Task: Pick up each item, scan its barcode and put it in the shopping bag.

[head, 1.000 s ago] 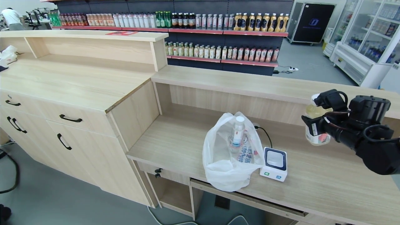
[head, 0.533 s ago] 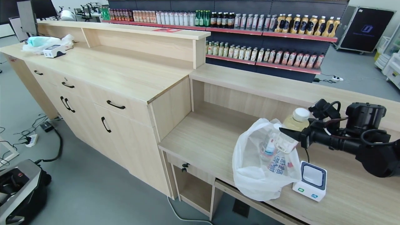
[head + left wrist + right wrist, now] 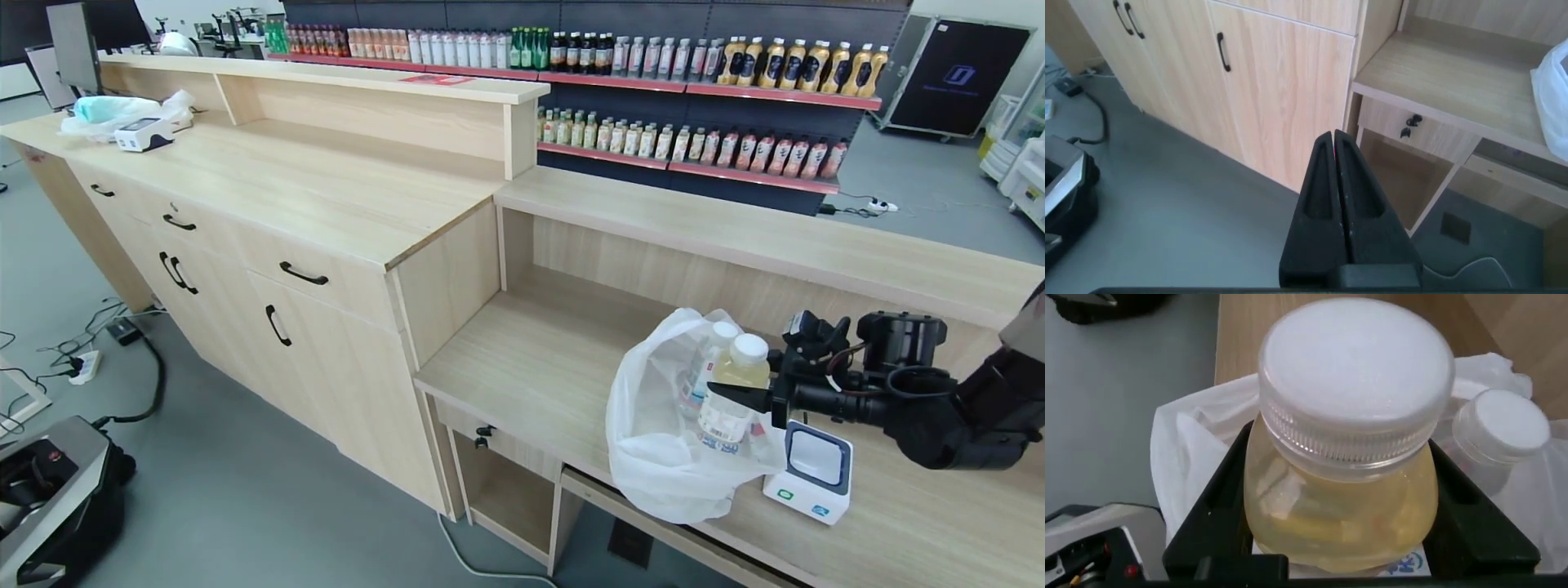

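Resting shut and empty above the floor: left gripper (image 3: pixel 1335 196). White shopping bag (image 3: pixel 653 445) stands on table (image 3: pixel 531 367), containing a clear water bottle (image 3: pixel 709 359). Right gripper (image 3: pixel 737 398) clamps yellow juice bottle (image 3: pixel 735 371) upright in the bag's mouth, just beside the water bottle. Barcode scanner (image 3: pixel 808 469) sits against the bag.

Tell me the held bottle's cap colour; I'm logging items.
The bottle cap is white; right wrist view shows it best.

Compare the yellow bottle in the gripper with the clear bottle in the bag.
The yellow bottle holds yellow liquid; the clear bottle looks colourless. The yellow bottle is gripped by the right gripper at the mouth of the bag; the clear bottle rests free inside the bag. The yellow bottle looks broader, the clear bottle slimmer. Both have white caps.
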Tool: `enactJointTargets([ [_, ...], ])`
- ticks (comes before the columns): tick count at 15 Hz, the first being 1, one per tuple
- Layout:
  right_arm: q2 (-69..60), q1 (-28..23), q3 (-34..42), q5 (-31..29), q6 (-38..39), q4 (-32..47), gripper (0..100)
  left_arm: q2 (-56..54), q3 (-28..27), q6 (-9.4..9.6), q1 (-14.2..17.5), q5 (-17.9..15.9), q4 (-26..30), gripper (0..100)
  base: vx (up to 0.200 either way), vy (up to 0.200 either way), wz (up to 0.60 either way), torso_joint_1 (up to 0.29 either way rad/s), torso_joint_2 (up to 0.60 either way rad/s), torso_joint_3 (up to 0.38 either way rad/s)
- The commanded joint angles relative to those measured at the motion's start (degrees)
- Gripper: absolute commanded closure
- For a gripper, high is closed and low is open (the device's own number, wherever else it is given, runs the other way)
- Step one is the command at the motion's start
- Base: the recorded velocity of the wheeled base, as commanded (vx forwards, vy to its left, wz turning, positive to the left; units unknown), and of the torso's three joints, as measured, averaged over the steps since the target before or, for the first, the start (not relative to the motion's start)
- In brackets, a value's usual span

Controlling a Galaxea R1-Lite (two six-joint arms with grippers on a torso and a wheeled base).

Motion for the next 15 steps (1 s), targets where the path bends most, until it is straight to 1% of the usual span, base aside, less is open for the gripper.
enactJointTargets([
  [1, 5.9, 1.0, -3.5, 0.6, -0.2, -0.7, 100, 0.0, 0.0, 0.0, 0.0, 0.0, 0.0, 100, 0.0, 0.0, 0.0, 0.0, 0.0, 0.0],
  [3, 8.9, 1.5, -6.5, 3.1, 0.0, -0.7, 100, 0.0, 0.0, 0.0, 0.0, 0.0, 0.0, 100, 0.0, 0.0, 0.0, 0.0, 0.0, 0.0],
  [8, 14.3, 1.8, -12.4, 3.2, 0.0, -0.9, 100, 0.0, 0.0, 0.0, 0.0, 0.0, 0.0, 100, 0.0, 0.0, 0.0, 0.0, 0.0, 0.0],
  [11, 17.7, 2.7, -17.4, 3.2, 0.8, -0.9, 100, 0.0, 0.0, 0.0, 0.0, 0.0, 0.0, 100, 0.0, 0.0, 0.0, 0.0, 0.0, 0.0],
  [15, 20.4, 3.6, -20.5, 3.2, 2.1, -0.9, 100, 0.0, 0.0, 0.0, 0.0, 0.0, 0.0, 100, 0.0, 0.0, 0.0, 0.0, 0.0, 0.0],
])
